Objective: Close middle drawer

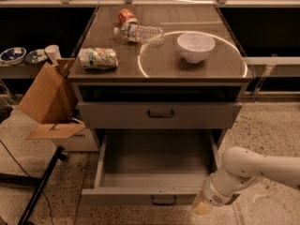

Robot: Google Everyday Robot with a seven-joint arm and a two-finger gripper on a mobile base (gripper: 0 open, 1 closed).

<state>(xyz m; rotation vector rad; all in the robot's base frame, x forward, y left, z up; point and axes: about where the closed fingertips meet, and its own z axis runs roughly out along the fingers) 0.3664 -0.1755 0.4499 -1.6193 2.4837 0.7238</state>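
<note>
Middle drawer pulled out toward camera, long axis left-right, claw at its front's right end, closed.

On the desk, a bowl sits toward the right edge. A bottle lies left of it, a can behind that near the back edge, and a packet by the front-left corner. Below the front edge the middle drawer stands pulled out, with the gripper at its front panel's right end.
</note>
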